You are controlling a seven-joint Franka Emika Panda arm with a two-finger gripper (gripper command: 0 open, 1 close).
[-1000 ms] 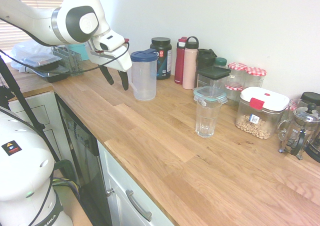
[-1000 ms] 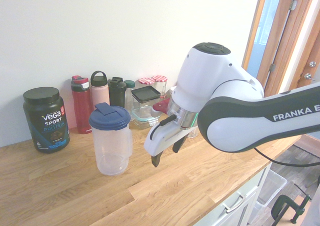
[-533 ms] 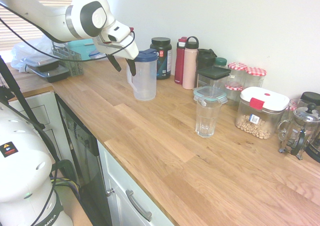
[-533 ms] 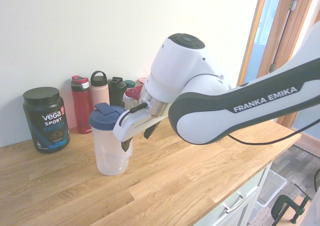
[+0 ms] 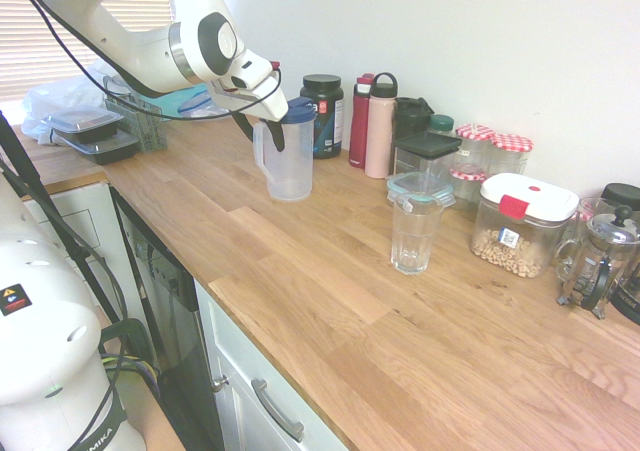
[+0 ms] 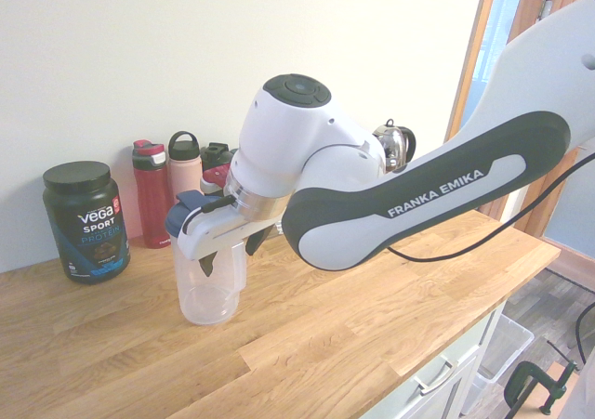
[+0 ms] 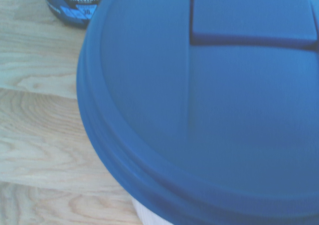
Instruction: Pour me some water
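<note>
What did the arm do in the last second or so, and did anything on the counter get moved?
The gripper swung across the counter to the pitcher and now hangs open at its handle side, just under the blue lid. Whether the fingers touch it yet I cannot tell; nothing is held. The pitcher, the empty glass and the bottles by the wall stayed where they were.

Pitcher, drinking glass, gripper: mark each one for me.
pitcher point(image 5: 288, 166): first exterior view, on its clear wall below the blue lid.
drinking glass point(image 5: 413, 236): first exterior view, on its side wall.
gripper point(image 6: 228, 253): second exterior view, midway between the open fingertips.
</note>
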